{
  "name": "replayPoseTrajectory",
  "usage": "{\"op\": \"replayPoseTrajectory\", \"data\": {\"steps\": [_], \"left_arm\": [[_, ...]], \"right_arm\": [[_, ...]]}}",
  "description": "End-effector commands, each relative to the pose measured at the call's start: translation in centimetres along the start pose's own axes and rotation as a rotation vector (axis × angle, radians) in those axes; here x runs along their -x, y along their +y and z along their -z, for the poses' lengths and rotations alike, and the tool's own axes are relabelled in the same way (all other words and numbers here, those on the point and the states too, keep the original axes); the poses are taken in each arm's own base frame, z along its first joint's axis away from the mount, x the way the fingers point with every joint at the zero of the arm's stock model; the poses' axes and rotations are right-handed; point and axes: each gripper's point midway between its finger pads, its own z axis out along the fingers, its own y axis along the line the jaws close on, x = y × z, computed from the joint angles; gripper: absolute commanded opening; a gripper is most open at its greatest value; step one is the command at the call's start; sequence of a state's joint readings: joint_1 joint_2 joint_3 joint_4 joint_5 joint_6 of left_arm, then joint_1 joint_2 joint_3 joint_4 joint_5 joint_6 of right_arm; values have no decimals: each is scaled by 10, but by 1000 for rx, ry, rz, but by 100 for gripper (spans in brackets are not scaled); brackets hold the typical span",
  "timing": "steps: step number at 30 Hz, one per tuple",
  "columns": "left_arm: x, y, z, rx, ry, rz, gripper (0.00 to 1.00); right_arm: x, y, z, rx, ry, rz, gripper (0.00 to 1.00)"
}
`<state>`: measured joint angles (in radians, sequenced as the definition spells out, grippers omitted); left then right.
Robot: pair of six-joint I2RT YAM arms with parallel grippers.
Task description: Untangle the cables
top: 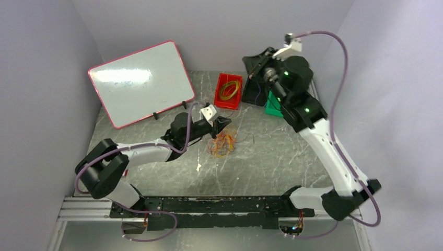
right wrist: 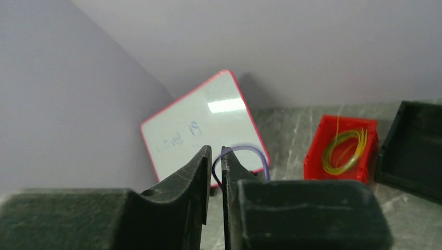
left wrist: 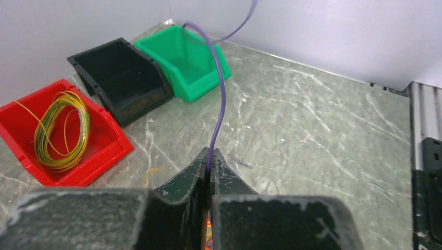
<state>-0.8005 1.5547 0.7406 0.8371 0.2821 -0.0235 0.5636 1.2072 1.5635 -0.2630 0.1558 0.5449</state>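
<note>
Tangle (top: pixel 222 142) lies just under the left gripper (top: pixel 223 124), which is clamped on a purple cable (left wrist: pixel 222 99). The right gripper (right wrist: pixel 216 154), raised farther back, looks pinched on the same strand. Draw the right away slowly with the left firm, so the strand slides free without dragging the rest.

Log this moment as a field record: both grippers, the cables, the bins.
left gripper: low over the tangle, fingers shut on a purple wire
right gripper: raised at the back, fingers pinching a purple wire too
purple wire: rises from the left fingers and leaves the left wrist view
tangle: yellow and orange-red loops
red bin: holds a yellow-green coil
black bin: nothing seen inside
green bin: nothing seen inside
whiteboard: propped at back left
</note>
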Motion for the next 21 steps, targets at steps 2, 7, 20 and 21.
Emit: {"op": "replayPoseTrajectory", "data": {"steps": [2,7,20,21], "left_arm": [[3,-17,20,-40,-16,66,7],[-15,-27,24,-70,23,120,7],[28,-79,25,-241,8,202,7],[38,-84,25,-256,-5,215,7]], "right_arm": [[-73,-59,-63,-107,166,80,19],[-121,-118,-110,-131,279,47,19],[-146,-147,-160,-51,326,113,26],[-146,-147,-160,-45,329,113,26]]}}
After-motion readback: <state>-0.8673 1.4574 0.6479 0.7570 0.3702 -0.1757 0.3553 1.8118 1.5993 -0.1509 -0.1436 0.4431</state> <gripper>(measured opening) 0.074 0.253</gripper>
